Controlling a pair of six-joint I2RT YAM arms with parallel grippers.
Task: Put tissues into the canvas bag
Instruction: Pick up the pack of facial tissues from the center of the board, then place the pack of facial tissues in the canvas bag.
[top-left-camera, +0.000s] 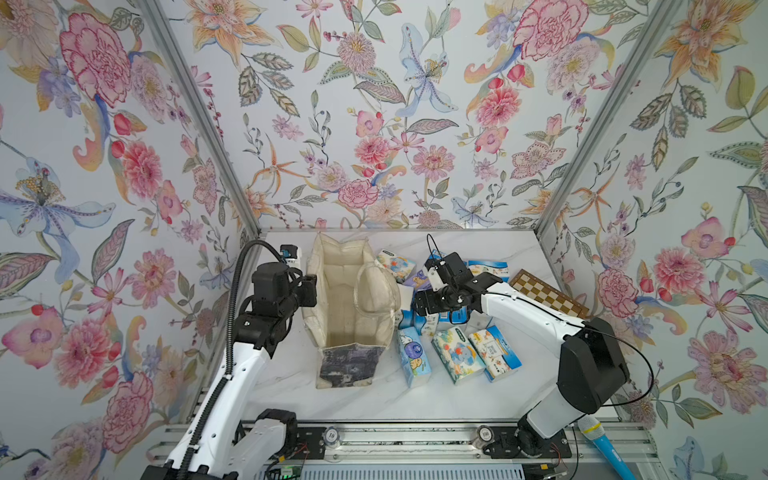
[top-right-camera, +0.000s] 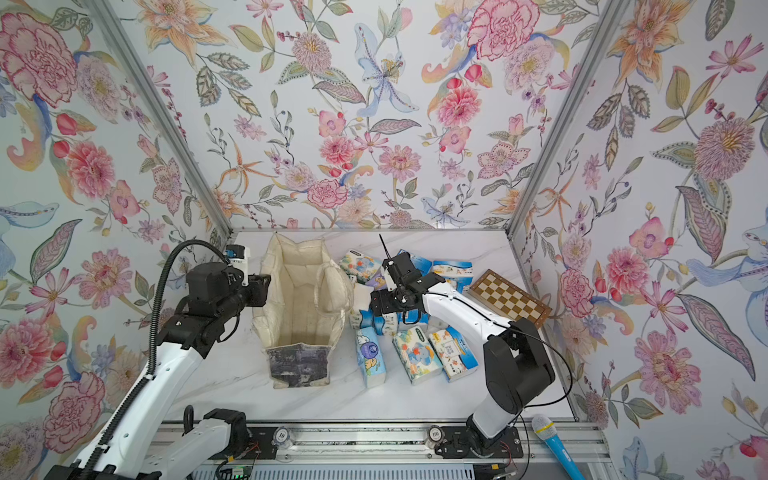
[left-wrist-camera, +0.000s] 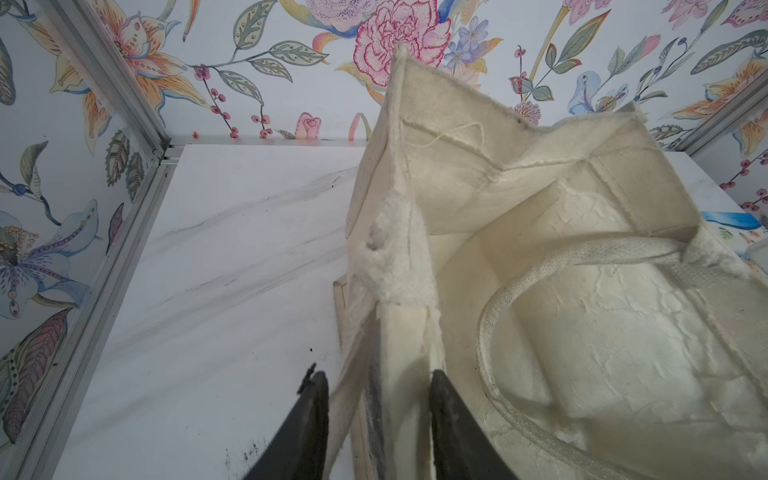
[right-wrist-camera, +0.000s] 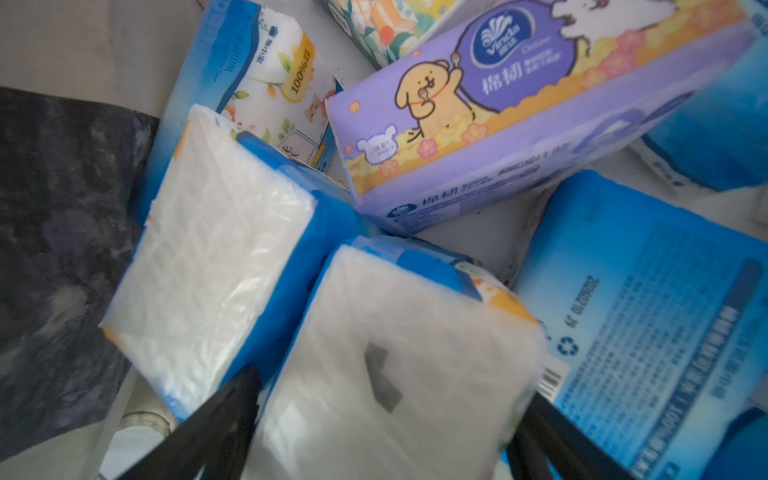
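right wrist: tissues (right-wrist-camera: 216, 257) blurred, nearest pack (right-wrist-camera: 415, 324) cut by frame edge, hold of right gripper (right-wrist-camera: 392, 388) on it unclear | both top views: right arm (top-left-camera: 528, 316) covers middle packs and an edge of chessboard (top-left-camera: 552, 297); microphone (top-left-camera: 598, 440) cut off | left wrist: canvas bag (left-wrist-camera: 498, 187) cropped

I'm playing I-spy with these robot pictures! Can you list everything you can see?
canvas bag: one, cream with dark printed panel, standing open mid-table.
tissue packs: about a dozen, mostly blue-and-white, piled beside the bag; some partly hidden.
lavender pack: one, in that pile.
chessboard: one, brown-and-cream, right of the pile near the wall.
microphone: one, blue, off the table's front corner.
table: one, white marble.
walls: three, floral.
left gripper: black, closing on the bag's rim.
right gripper: black, jaws either side of an upright pack; grip unclear.
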